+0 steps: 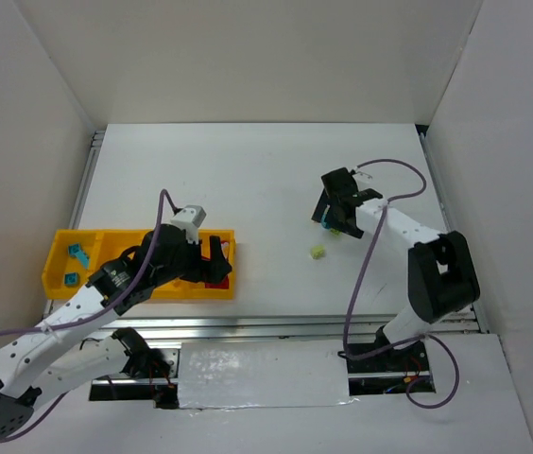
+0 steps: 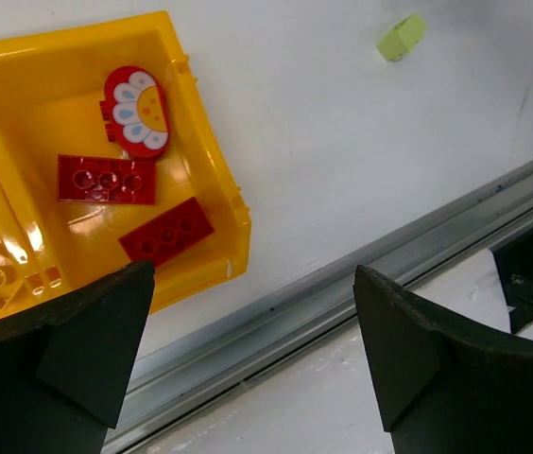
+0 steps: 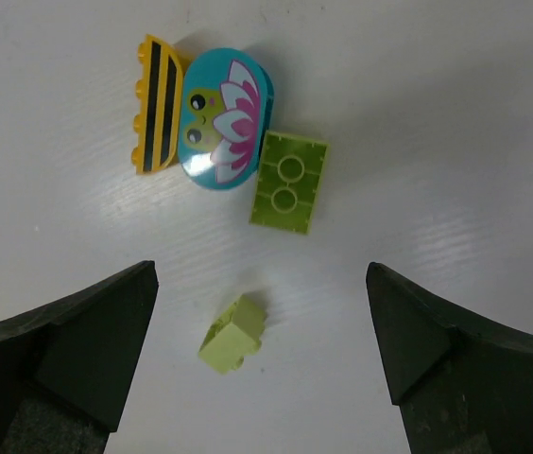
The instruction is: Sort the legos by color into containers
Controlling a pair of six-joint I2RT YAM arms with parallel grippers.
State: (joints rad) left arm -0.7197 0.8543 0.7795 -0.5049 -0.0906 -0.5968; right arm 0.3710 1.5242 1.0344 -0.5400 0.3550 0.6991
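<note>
Here's the left gripper (image 2: 252, 276), jaws spread wide with nothing in them, hanging over the lower right corner of the yellow tray (image 2: 212, 142) at the left of the top view. In its wrist view the tray's end compartment fills the upper left. Three red legos lie inside: a red oval piece (image 2: 137, 109) near the top, a red brick (image 2: 106, 180) mid-floor, and a second red brick (image 2: 165, 230) close to the lower wall. Right of the tray wall there's white table (image 2: 323, 142), bare but for a small light green lego, down to the metal rail (image 2: 342, 276) slanting across the lower frame. Teal legos (image 1: 76, 253) sit in the tray's leftmost compartment.

Over to the right gripper (image 3: 260, 272), also fully spread and holding nothing. A small light green lego (image 3: 233, 333) lies alone between its fingers, with room all round. Higher in the frame there's a cluster: a flat light green brick (image 3: 290, 182) tight against a teal oval piece (image 3: 221, 118), and a yellow striped brick (image 3: 158, 102) on the oval's other side.
</note>
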